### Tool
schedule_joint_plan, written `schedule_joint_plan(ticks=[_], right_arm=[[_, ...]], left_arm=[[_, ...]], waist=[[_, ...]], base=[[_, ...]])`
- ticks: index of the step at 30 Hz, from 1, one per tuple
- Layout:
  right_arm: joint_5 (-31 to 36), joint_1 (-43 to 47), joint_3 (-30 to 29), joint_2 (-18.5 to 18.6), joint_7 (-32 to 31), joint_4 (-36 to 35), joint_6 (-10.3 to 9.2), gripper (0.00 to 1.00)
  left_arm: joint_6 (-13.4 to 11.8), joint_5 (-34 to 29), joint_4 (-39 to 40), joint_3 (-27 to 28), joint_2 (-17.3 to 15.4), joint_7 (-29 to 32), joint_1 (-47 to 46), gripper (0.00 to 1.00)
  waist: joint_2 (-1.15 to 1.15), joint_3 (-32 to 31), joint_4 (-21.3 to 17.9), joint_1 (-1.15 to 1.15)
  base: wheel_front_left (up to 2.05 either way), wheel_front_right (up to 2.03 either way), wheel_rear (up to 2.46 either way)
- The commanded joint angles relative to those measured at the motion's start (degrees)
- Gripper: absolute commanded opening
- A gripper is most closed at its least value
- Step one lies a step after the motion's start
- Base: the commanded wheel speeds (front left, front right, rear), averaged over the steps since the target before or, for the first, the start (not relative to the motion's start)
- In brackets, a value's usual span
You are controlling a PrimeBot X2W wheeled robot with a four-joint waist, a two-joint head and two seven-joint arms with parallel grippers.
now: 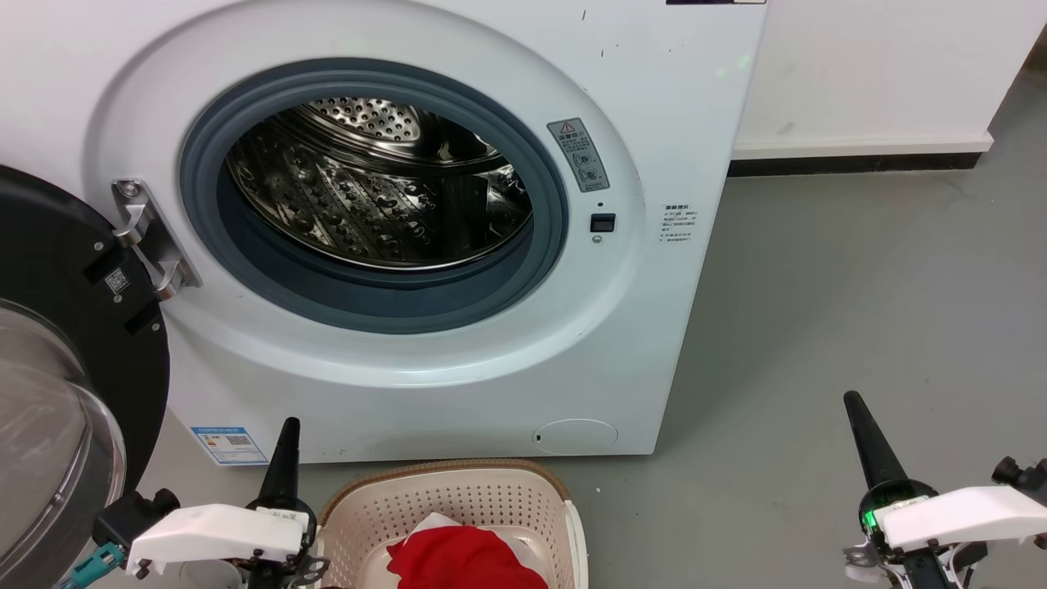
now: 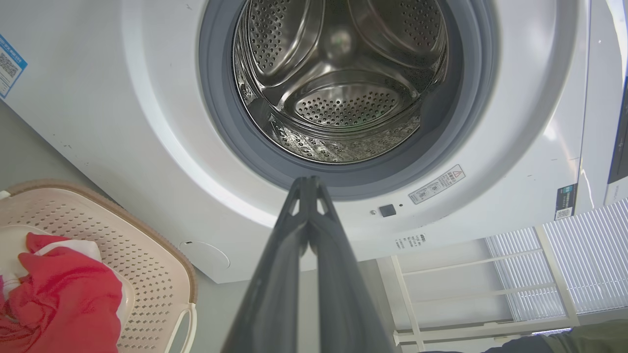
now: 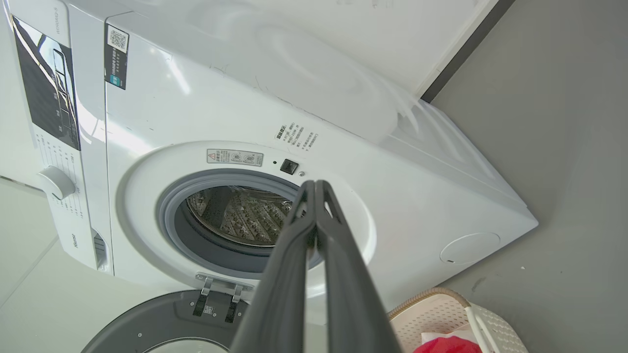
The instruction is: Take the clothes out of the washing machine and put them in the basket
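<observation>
Crumpled red-and-white clothes [image 1: 458,560] lie in the basket [image 1: 446,468]; left pincer [image 1: 290,425] and right pincer [image 1: 851,400] pinched together.

Grey floor [image 1: 859,311] carries washing machine [image 1: 654,123], basket [image 1: 458,503] perhaps touching its front

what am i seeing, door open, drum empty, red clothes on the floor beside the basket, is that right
One thing is wrong: the red clothes lie inside the basket, not on the floor beside it; the head view shows this. The door is open and the drum is empty.
</observation>
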State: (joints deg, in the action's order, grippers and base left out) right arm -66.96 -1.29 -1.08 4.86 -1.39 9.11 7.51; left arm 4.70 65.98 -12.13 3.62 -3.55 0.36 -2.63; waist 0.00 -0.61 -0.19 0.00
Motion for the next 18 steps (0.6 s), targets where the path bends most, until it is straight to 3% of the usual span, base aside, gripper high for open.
schedule_joint_plan(ticks=[1, 18], right_arm=[[-1.79, -1.62, -0.22, 0.25, -0.17, -0.13, -0.02, 0.00], [-10.91, -2.95, -1.17, 0.13, -1.21, 1.61, -0.02, 0.00]], left_arm=[[0.56, 1.57, 0.28, 0.25, -0.15, 0.35, -1.23, 0.00], [1.43, 10.33, -0.53, 1.31, 0.15, 2.51, -2.20, 0.00]], waist=[[0.00, 0.02, 0.01, 0.00], [0.00, 0.25, 0.06, 0.00]], base=[[0.00, 0.00, 0.00], [0.00, 0.00, 0.00]])
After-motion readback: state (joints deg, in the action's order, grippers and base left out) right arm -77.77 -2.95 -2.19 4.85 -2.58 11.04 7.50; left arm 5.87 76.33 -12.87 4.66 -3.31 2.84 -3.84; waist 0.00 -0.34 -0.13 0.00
